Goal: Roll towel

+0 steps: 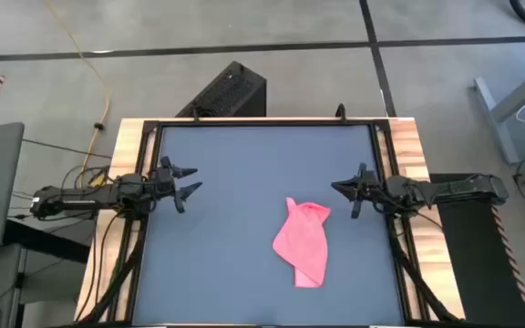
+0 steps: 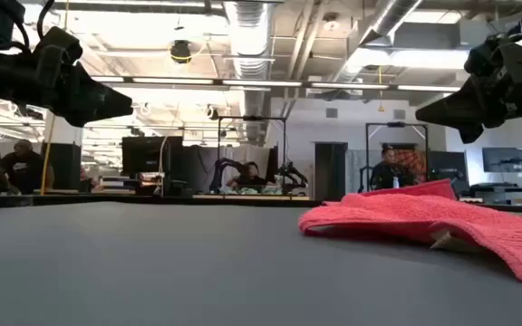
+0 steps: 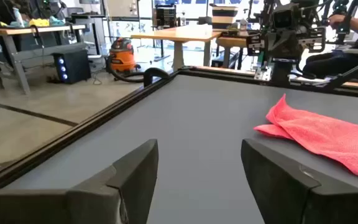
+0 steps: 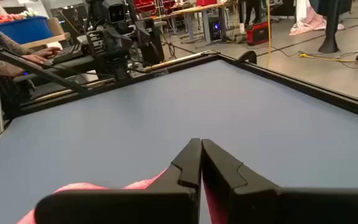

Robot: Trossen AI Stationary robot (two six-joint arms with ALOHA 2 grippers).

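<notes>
Dark grey bench [image 1: 244,182] bearing the towel [image 1: 304,242] right of centre: crumpled flat, not rolled. Left end effector [image 1: 186,185] spread wide, well apart from it; right end effector [image 1: 344,191] clenched empty, hovering near. Rolling seemingly not started.

My work surface is a dark grey table [image 1: 235,173] with a wooden border. One crumpled pink towel [image 1: 304,242] lies on it, toward my right side.

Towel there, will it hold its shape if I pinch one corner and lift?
Probably not. The towel lies crumpled with soft folds, so it likely droops and unfolds when lifted. Its fuzzy weave looks grippy, so it should drag rather than slide on the table.
</notes>
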